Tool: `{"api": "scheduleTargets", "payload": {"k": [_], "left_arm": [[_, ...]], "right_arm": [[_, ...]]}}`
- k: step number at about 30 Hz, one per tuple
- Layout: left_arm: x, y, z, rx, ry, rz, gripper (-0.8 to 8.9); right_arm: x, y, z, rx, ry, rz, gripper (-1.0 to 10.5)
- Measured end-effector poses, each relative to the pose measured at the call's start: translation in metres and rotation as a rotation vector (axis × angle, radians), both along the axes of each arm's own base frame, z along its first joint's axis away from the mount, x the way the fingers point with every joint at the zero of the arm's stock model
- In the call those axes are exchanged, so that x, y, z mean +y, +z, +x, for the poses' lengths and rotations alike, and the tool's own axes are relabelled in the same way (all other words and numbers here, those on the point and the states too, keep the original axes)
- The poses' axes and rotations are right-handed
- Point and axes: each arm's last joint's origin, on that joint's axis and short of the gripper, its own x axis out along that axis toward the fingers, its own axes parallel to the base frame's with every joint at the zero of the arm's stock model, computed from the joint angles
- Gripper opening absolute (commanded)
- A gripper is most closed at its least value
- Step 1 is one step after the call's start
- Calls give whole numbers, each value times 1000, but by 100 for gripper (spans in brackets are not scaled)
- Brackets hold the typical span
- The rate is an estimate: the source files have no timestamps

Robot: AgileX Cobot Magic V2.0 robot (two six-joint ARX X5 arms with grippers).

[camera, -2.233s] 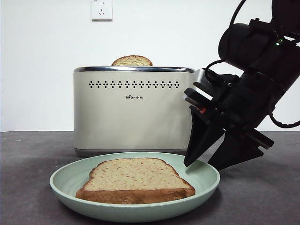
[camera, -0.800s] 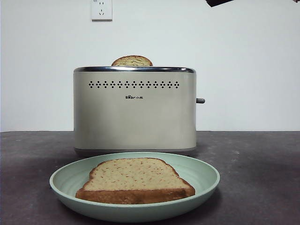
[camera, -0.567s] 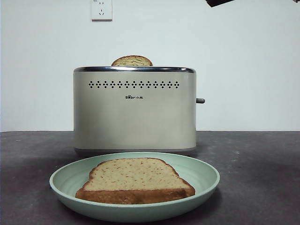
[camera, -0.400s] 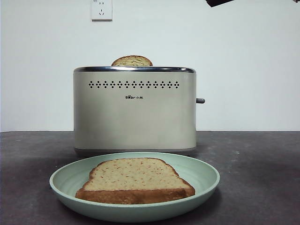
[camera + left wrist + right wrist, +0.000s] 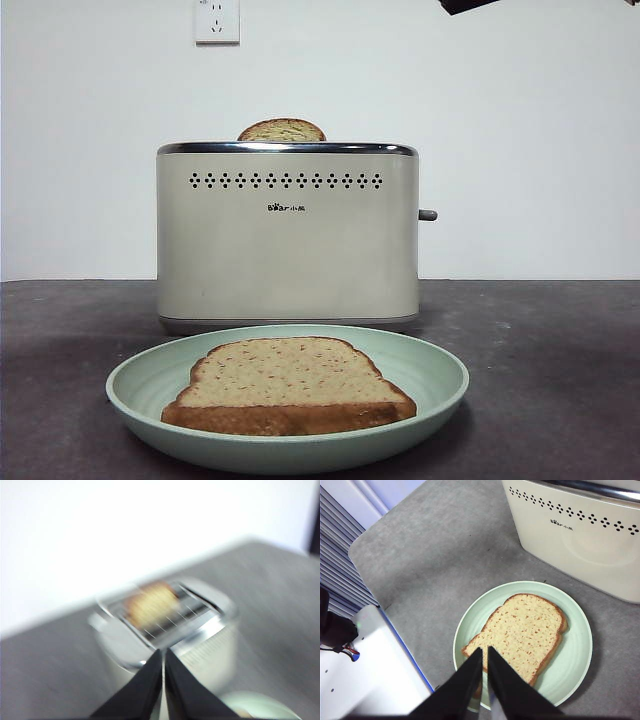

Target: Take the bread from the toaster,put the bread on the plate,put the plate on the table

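Front view, nearest first: the plate (image 5: 440, 385) sits flat on the table (image 5: 560, 400), and the bread (image 5: 288, 384) lies flat in it, its straight brown-crusted edge toward the camera and its domed top pointing back toward the toaster (image 5: 288, 235). The slice's long axis runs crosswise in this view. Just behind the plate stands the toaster, lever on its right side, with a second slice (image 5: 282, 130) showing only a rounded top above the chrome rim (a wall socket (image 5: 217, 20) is behind it).

From the right wrist camera, the right gripper (image 5: 485, 655) hangs above the plate's rim with its jaws pressed together, holding nothing; the bread lies below, apart from it.

Left wrist camera, blurred: the left gripper (image 5: 163, 656) is above the toaster, jaws closed and empty
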Motion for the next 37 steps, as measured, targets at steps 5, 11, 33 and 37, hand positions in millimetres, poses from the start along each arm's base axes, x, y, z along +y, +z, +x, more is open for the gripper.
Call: {"api": "scheduleTargets", "payload": {"k": [5,11,33,37], "left_arm": [[23,-22,-16,-213,197,-52,8],[34,-76,-20,-279,326,-72,8],[42,-217,-1,-52,448,-133,8],[42,-222,0,-31,449,-130,8]], "right_arm": [[0,0,0,0,0,0,5],[0,0,0,0,0,0,5],[0,0,0,-2,1,-1,5],[0,0,0,-2,1,-1,5]]}}
